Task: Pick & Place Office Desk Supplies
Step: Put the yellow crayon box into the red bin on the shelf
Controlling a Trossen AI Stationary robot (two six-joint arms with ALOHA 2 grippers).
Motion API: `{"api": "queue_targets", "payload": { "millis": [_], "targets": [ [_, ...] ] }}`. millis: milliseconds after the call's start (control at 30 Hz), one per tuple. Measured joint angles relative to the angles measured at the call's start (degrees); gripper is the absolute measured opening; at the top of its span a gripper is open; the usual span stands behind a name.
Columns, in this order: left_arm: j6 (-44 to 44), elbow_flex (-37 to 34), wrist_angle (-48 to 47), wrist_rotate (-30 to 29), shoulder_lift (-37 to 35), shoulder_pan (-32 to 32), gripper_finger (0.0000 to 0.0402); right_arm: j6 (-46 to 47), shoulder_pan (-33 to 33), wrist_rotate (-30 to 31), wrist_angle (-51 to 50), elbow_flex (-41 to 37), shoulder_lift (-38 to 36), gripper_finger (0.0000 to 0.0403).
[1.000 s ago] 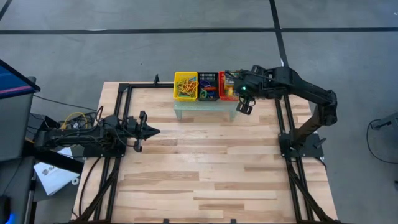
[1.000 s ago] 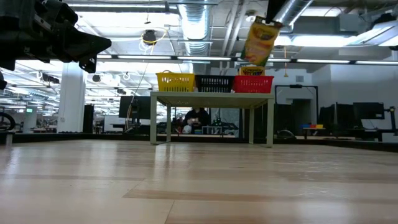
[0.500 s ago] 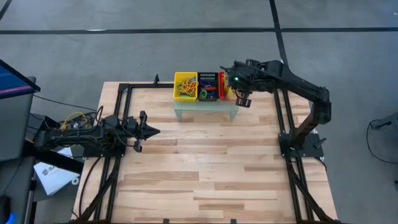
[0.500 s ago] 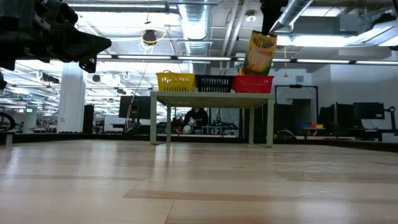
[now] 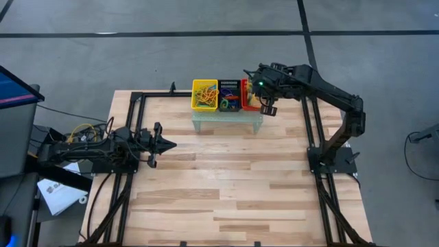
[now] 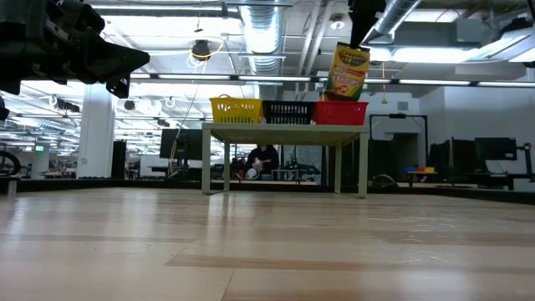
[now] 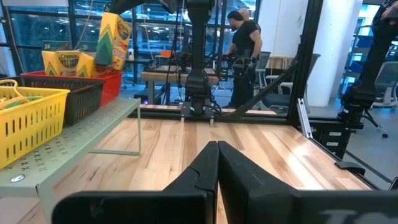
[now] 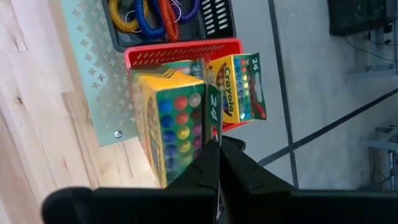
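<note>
Right end effector (image 6: 358, 38) clamped on a yellow-and-green flat crayon box (image 6: 347, 69) above the red mesh basket (image 6: 340, 113).

The held box hangs upright just over the basket, where another crayon box (image 8: 239, 86) stands, printed "Crayola" and "24". A black mesh basket (image 5: 229, 95) with coloured rubber-band loops (image 8: 152, 14) and a yellow mesh basket (image 5: 204, 94) share the pale green perforated shelf (image 5: 226, 119) on the light wooden worktop (image 5: 226, 185). The left end effector (image 5: 167, 144), fingers together, waits at the worktop's left. The room behind is an open workshop.
</note>
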Motion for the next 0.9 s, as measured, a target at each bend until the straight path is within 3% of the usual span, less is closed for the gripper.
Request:
{"api": "queue_targets", "payload": {
  "millis": [900],
  "targets": [
    [-0.02, 0.02, 0.01, 0.00, 0.00, 0.00, 0.0000, 1.11, -0.61, -0.06, 0.98, -0.04, 1.56, 0.0000]
  ]
}}
